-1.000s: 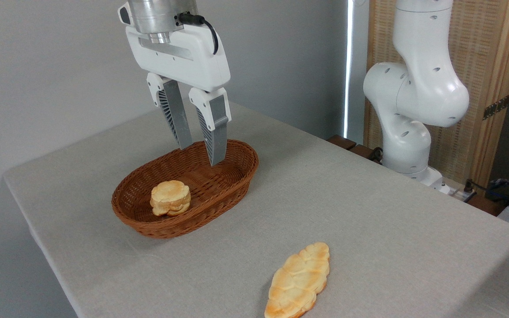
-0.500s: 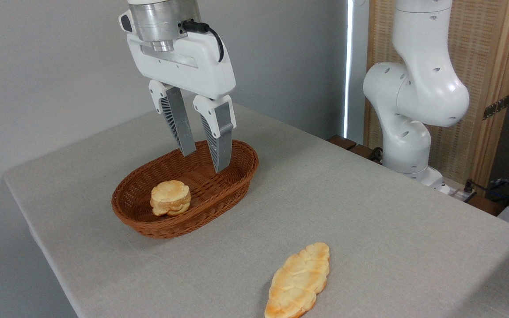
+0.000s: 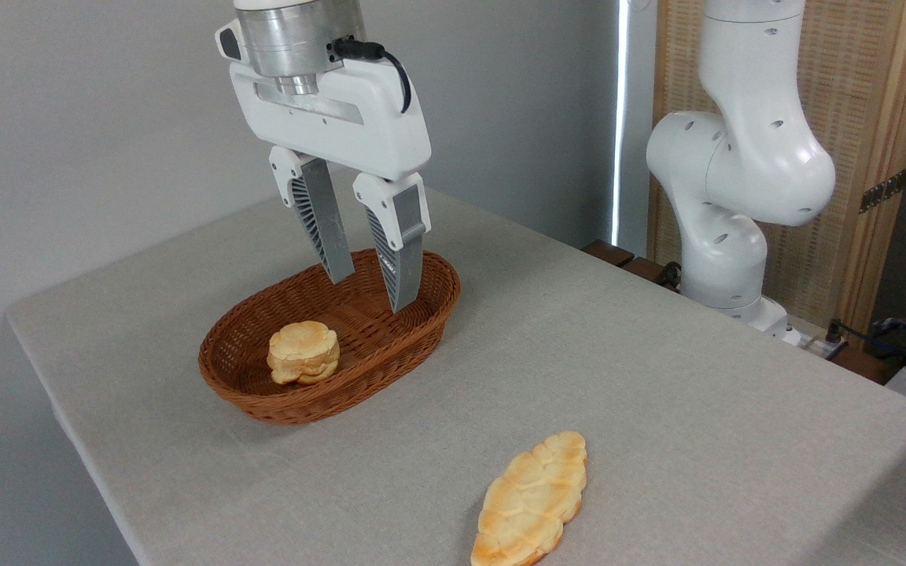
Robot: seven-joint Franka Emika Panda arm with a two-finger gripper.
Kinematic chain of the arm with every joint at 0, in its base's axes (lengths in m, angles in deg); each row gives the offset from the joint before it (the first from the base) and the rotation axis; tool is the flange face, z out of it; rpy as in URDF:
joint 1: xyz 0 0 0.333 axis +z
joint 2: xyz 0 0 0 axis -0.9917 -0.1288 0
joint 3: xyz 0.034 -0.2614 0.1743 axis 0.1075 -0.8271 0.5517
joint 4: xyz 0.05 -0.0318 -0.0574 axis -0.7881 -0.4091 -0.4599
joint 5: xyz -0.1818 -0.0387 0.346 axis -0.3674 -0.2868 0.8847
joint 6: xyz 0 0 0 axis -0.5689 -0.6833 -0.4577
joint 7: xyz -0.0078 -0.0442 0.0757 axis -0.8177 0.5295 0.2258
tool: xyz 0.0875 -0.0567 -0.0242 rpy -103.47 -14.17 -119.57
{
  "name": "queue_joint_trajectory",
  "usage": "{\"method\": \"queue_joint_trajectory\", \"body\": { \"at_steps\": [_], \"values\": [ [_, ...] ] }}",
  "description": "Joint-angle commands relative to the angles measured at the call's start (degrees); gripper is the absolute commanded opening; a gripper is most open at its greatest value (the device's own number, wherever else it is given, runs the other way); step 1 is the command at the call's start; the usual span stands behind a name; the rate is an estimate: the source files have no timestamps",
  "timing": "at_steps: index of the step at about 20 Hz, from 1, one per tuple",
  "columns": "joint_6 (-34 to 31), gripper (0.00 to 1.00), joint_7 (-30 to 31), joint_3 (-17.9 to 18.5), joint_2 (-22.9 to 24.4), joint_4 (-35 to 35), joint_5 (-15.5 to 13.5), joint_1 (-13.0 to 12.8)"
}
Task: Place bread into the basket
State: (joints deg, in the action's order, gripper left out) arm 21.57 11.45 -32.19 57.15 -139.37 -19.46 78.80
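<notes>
Golden bread is lying flat on the grey surface, well apart from the basket; probably light and crumbly, best pinched across its middle. Tool is hovering empty, fingers widely parted, over the basket.

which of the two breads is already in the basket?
The small round stacked bun: it sits inside the wicker basket, near its front-left end. The long braided loaf lies on the bare table, apart from the basket, toward the front edge.
</notes>
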Motion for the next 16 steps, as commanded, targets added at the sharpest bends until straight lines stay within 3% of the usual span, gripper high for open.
{"method": "queue_joint_trajectory", "body": {
  "at_steps": [1, 8, 12, 16],
  "values": [
    [-0.9, 1.00, -0.9, -0.2, 0.8, -0.2, 0.1, 1.1],
    [-0.6, 1.00, -0.9, -1.1, 1.0, -0.3, -0.9, 3.4],
    [1.3, 1.00, -1.0, -3.3, 1.7, -0.9, -2.3, 7.6],
    [2.3, 1.00, -1.0, -4.7, 1.8, -1.1, -2.9, 10.0]
  ]
}}
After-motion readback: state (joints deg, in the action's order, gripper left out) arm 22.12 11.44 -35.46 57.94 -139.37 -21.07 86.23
